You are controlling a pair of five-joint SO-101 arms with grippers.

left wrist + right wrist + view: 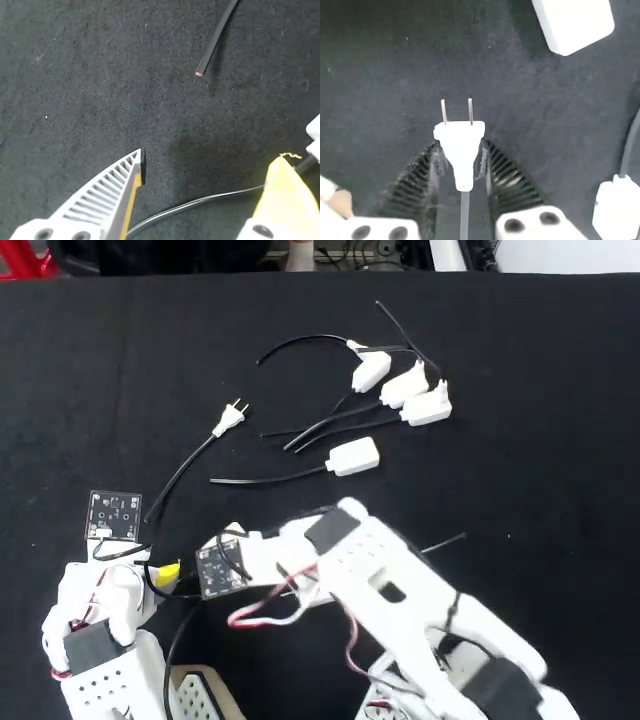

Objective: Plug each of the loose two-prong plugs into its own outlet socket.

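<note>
Right gripper (460,149): clamped on a white two-prong plug (459,134), one finger on each side of the body. Prongs stick out past the fingertips and are free, with the lead running back between the fingers. The plug is over the black table (380,75), not seated in anything. A white socket (572,22) sits ahead and off to one side of the prongs, apart from them (a fifth one, hidden under the right arm in the high view).

Left gripper (210,156): fingers wide apart, gripping nothing. A thin black lead (200,202) crosses the gap low down near the finger roots. A cut lead end (201,73) lies further out on the cloth.

High view: second plug (231,418) lies loose on the table, prongs pointing up-right, well apart from the sockets. Socket cluster (403,386) of three sits packed close together at the far right. Lone socket (353,456) is just on the arms' side of the cluster. Neither plug is seated yet.
</note>
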